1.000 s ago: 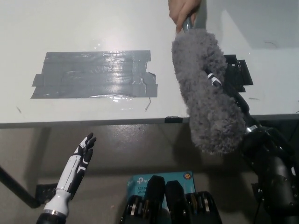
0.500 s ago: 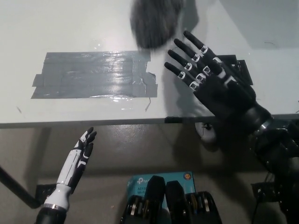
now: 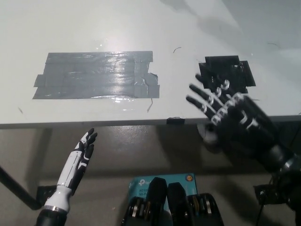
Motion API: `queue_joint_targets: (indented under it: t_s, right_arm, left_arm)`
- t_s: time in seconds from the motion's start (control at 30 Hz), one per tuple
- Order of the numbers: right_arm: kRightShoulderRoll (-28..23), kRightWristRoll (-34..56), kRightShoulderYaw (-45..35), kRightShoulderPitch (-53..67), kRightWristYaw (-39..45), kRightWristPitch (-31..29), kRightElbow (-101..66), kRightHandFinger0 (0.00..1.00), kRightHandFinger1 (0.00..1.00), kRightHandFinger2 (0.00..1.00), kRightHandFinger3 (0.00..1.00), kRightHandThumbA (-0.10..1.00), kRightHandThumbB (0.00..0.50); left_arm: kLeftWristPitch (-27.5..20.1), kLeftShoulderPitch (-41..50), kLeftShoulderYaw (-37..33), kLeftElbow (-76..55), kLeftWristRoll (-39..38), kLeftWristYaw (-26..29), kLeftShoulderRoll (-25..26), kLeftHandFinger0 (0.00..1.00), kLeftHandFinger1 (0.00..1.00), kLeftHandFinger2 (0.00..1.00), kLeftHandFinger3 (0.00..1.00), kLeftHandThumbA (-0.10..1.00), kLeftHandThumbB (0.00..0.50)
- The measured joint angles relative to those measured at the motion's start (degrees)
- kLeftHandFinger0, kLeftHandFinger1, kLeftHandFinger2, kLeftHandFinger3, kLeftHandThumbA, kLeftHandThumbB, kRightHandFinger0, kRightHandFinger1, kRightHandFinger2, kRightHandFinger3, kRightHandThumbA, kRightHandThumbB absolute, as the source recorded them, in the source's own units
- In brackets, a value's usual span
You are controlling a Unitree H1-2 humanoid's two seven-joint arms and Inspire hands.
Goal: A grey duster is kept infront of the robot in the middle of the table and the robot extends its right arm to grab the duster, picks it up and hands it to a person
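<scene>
white table (image 3: pixel 94 28) | grey tape (image 3: pixel 96 75), black patch (image 3: pixel 230 73) | right hand (image 3: pixel 235 120) spread, empty

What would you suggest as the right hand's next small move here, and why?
Probably draw the right hand back toward the robot's side to rest. It is open and holds nothing, hovering over the table's front edge beside the black tape patch, and no duster shows anywhere in view. The left hand stays just in front of the table edge.
</scene>
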Motion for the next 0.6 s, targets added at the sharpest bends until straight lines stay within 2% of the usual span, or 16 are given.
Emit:
queue_joint_targets:
  t_s: [0.03, 0.07, 0.17, 0.23, 0.53, 0.6]
  right_arm:
    - [0.0, -1.1, 0.2, 0.8, -0.1, -0.2, 0.0, 1.0, 1.0, 1.0, 1.0, 1.0, 0.387]
    - [0.0, -3.1, 0.4, 1.9, -0.2, -0.7, 0.0, 1.0, 1.0, 1.0, 1.0, 1.0, 0.415]
    - [0.0, -6.6, 1.1, 3.8, -0.7, -1.6, 0.4, 1.0, 1.0, 1.0, 1.0, 1.0, 0.424]
    - [-0.1, -8.2, 1.6, 4.5, -1.1, -1.8, 0.9, 1.0, 1.0, 1.0, 1.0, 1.0, 0.396]
    - [-1.9, -19.1, 5.3, 7.0, -3.8, -3.3, 7.7, 1.0, 1.0, 1.0, 1.0, 1.0, 0.392]
    - [-2.4, -21.9, 6.3, 7.2, -4.5, -3.8, 9.7, 1.0, 1.0, 1.0, 1.0, 1.0, 0.37]
  left_arm:
    - [0.0, 0.0, 0.0, 0.0, 0.0, 0.0, 0.0, 1.0, 1.0, 1.0, 1.0, 1.0, 0.271]
    - [0.0, 0.0, 0.0, 0.0, 0.0, 0.0, 0.0, 1.0, 1.0, 1.0, 1.0, 1.0, 0.278]
    - [0.0, 0.2, 0.0, 0.1, 0.0, 0.0, 0.0, 1.0, 1.0, 1.0, 1.0, 1.0, 0.279]
    - [0.0, 0.4, -0.1, 0.1, 0.0, 0.0, 0.0, 1.0, 1.0, 1.0, 1.0, 1.0, 0.286]
    - [0.1, 1.6, -0.2, 0.2, 0.0, 0.0, -0.1, 1.0, 1.0, 1.0, 1.0, 1.0, 0.272]
    - [0.1, 1.9, -0.3, 0.2, 0.0, 0.0, -0.1, 1.0, 1.0, 1.0, 1.0, 1.0, 0.272]
